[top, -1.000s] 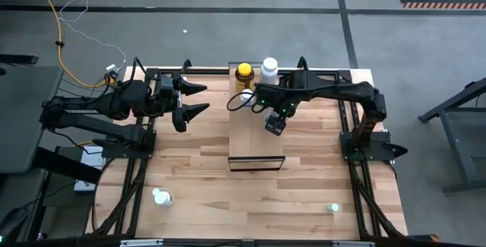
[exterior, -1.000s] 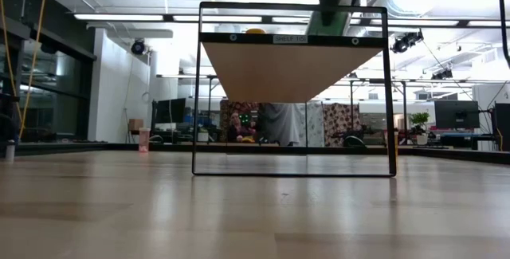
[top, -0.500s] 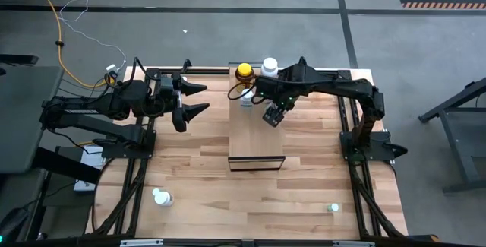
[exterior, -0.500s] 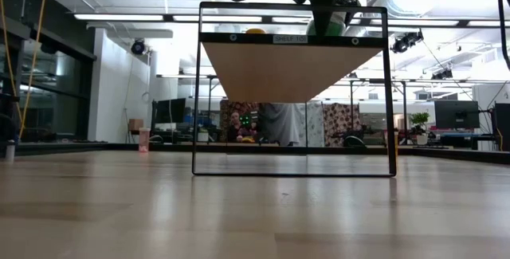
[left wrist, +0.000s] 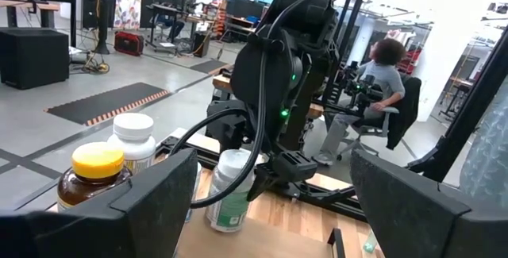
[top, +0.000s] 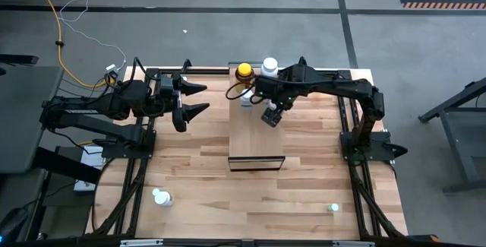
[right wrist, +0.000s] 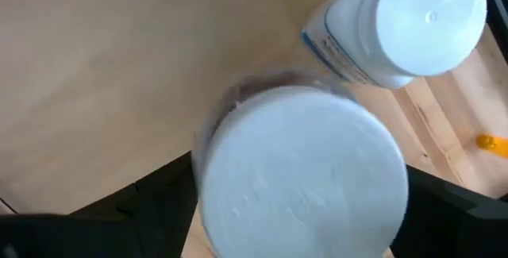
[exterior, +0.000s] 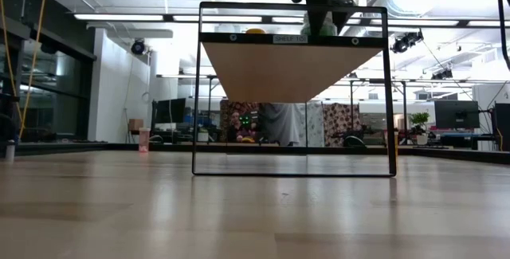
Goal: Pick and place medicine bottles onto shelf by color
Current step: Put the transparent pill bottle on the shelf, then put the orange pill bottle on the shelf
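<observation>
The light-wood shelf (top: 257, 133) stands mid-table. At its far end stand an amber bottle with a yellow cap (top: 244, 72) and a white bottle (top: 269, 67). My right gripper (top: 252, 95) is over that end, open around a small white bottle with a green label (left wrist: 231, 200), just in front of the other two. My left gripper (top: 205, 99) is open and empty, in the air left of the shelf. In the left wrist view the amber bottle (left wrist: 97, 182) and the white bottle (left wrist: 133, 135) stand left of the one between my right gripper's fingers. My right gripper has the white bottle between its two fingers, one on each side of it just below the white cap (right wrist: 302, 179). The fingers come from above, slanting down. The bottle is nearly upright, and its base (left wrist: 225, 225) is at the shelf top.
A white bottle (top: 160, 197) stands near the table's near left corner, and a tiny greenish one (top: 332, 208) near the near right corner. A small orange thing (right wrist: 488, 141) lies on the table beside the shelf. A person sits beyond the table (left wrist: 381, 71).
My right gripper has gone toward the table's far edge along the shelf. The small white bottle stands close beside the amber and white bottles.
</observation>
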Robot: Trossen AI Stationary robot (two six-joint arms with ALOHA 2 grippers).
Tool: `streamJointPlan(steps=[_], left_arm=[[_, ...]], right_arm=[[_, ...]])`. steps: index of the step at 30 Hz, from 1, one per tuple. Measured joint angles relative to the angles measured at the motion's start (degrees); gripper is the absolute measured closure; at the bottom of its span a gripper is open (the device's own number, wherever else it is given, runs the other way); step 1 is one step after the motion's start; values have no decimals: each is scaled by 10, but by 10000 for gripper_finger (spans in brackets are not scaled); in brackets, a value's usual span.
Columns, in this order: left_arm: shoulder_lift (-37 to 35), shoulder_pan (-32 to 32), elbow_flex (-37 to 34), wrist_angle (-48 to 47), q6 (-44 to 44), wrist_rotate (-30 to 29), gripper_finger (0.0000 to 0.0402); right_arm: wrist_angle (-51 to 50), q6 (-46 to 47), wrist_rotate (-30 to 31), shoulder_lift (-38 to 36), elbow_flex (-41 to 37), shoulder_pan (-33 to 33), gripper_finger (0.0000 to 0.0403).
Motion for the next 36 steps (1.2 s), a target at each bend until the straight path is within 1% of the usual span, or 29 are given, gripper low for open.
streamJointPlan(steps=[13, 22, 27, 32, 36], left_arm=[[0, 0, 0, 0, 0, -3, 80], [0, 0, 0, 0, 0, -4, 80], [0, 0, 0, 0, 0, -4, 80], [0, 0, 0, 0, 0, -4, 80], [0, 0, 0, 0, 0, -4, 80]], right_arm=[[62, -1, 0, 0, 0, 0, 77], [98, 1, 48, 0, 0, 0, 77], [137, -34, 54, 0, 0, 0, 77], [199, -80, 55, -3, 0, 2, 77], [233, -118, 66, -25, 0, 2, 77]])
